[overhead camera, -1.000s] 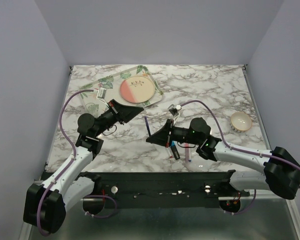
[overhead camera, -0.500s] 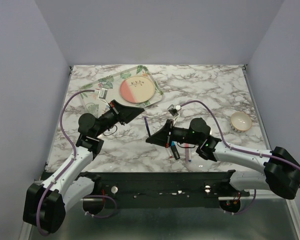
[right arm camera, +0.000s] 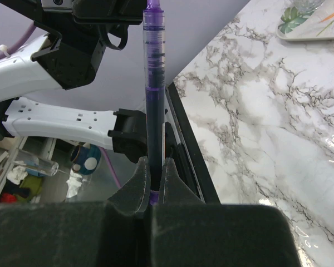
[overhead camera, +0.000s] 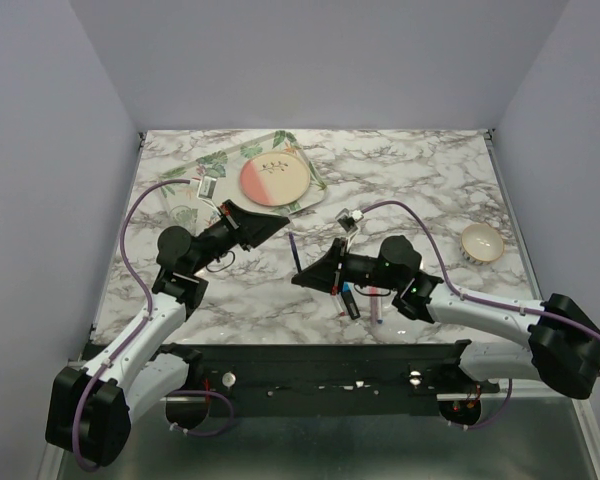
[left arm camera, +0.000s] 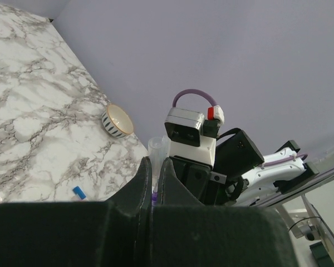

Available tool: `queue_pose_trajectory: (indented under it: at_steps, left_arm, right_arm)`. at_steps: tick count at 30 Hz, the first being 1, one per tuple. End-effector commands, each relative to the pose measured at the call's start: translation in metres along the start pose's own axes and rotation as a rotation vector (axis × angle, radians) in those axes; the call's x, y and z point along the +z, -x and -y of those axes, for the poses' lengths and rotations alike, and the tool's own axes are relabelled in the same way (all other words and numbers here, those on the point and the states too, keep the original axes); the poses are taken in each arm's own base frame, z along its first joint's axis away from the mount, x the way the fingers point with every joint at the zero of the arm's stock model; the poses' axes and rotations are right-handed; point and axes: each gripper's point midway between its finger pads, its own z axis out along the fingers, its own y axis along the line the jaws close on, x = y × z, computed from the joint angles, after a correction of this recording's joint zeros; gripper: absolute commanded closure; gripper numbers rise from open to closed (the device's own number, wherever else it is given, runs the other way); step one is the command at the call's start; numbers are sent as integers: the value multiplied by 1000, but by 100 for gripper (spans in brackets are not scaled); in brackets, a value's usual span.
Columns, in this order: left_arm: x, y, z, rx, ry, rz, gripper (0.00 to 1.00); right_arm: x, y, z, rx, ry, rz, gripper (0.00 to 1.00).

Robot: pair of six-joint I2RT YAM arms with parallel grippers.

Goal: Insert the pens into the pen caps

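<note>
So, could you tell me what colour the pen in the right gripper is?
Purple; the pen shows best in the right wrist view.

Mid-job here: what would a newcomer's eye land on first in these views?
First, the slim translucent purple pen sticking out of the right gripper, which is clamped on it above mid-table. Facing it, the left gripper pinches a clear plastic pen cap. Farther back on the left, a pink-and-cream round plate sits on a leaf-patterned tray.
</note>
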Motion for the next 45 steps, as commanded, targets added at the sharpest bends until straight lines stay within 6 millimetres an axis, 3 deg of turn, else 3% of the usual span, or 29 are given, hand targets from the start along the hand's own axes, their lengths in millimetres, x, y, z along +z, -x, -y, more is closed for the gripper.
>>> queue_pose_trajectory:
  at_steps: [1, 11, 16, 24, 29, 39, 40, 44, 45]
  left_arm:
    - [-2, -4, 0, 21, -5, -15, 100]
    - [-2, -11, 4, 30, -16, -43, 100]
    - [-3, -23, 7, 34, -37, -89, 100]
    - [-5, -53, 7, 73, -34, -212, 100]
    - [-7, -58, 3, 129, 3, -266, 100]
    - [5, -60, 37, 43, -108, -268, 100]
    - [5, -59, 39, 46, -108, -264, 97]
    - [5, -48, 48, 77, -109, -228, 51]
    - [6, -44, 52, 87, -107, -218, 47]
  right_arm:
    - [1, 13, -9, -39, 10, 40, 99]
    - [1, 21, -10, -55, -7, 61, 99]
    - [1, 31, -10, -78, -41, 72, 99]
    - [-4, 58, -9, -172, -147, 108, 99]
    - [-19, 77, -17, -251, -180, 174, 99]
    - [-23, 88, -31, -335, -119, 233, 99]
    - [-25, 88, -34, -345, -107, 235, 99]
    - [-28, 89, -43, -372, -76, 231, 99]
    - [-28, 88, -44, -370, -70, 224, 99]
